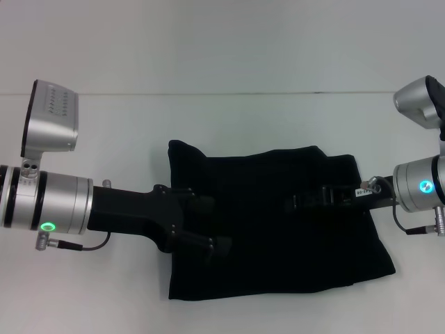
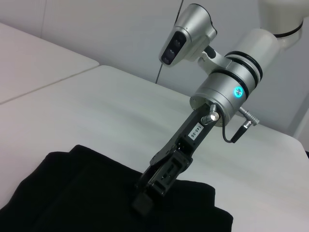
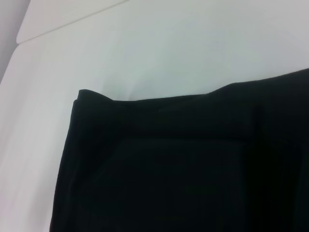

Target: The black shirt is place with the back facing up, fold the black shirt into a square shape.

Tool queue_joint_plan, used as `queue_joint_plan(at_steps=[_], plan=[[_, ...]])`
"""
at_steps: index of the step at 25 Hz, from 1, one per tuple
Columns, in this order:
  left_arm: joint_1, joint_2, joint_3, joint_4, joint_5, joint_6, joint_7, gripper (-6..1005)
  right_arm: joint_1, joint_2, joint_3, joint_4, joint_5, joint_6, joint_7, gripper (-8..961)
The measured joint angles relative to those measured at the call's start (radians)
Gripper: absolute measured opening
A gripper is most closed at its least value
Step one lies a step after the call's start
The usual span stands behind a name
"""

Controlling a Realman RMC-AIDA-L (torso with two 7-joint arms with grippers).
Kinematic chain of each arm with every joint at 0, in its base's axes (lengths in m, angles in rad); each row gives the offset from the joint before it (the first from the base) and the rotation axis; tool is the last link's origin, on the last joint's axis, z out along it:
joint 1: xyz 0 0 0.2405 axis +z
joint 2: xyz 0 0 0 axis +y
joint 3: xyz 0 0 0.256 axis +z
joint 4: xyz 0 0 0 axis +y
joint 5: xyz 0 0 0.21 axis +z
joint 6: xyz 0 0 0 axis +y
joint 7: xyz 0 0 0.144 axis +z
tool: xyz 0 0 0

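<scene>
The black shirt [image 1: 271,229] lies flat in the middle of the white table, folded into a rough rectangle with a small flap sticking up at its far left corner. It also fills the lower part of the right wrist view [image 3: 183,169]. My left gripper [image 1: 213,224] reaches in from the left and hovers open over the shirt's left edge. My right gripper [image 1: 299,202] comes in from the right, low over the shirt's upper right part. In the left wrist view the right gripper [image 2: 145,200] tilts down with its tip at the fabric [image 2: 72,193].
The white table [image 1: 222,118] spreads out bare on all sides of the shirt. A seam line [image 1: 208,93] runs across its far side. The table's right edge shows in the left wrist view, behind the right arm.
</scene>
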Motion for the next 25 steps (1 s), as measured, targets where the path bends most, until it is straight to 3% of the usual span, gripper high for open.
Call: queue_joint_plan(at_steps=[4, 10, 20, 23, 25], plan=[[0.000, 0.000, 0.000, -0.001, 0.000, -0.008, 0.000, 949, 0.000, 0.001, 0.004, 0.000, 0.003, 0.000, -0.002, 774], [-0.005, 0.000, 0.002, -0.003, 0.000, -0.013, 0.000, 949, -0.002, 0.002, 0.008, -0.006, 0.006, 0.001, -0.006, 650], [-0.006, 0.002, 0.003, -0.003, 0.005, -0.022, 0.000, 949, 0.001, 0.020, 0.011, -0.008, 0.012, 0.001, -0.041, 205], [-0.007, 0.002, 0.003, -0.003, 0.005, -0.022, 0.000, 949, 0.000, 0.022, 0.014, -0.009, 0.032, -0.001, -0.059, 27], [-0.007, 0.002, 0.002, -0.003, 0.006, -0.022, 0.000, 949, -0.007, 0.021, 0.015, -0.009, 0.055, -0.007, -0.077, 27]])
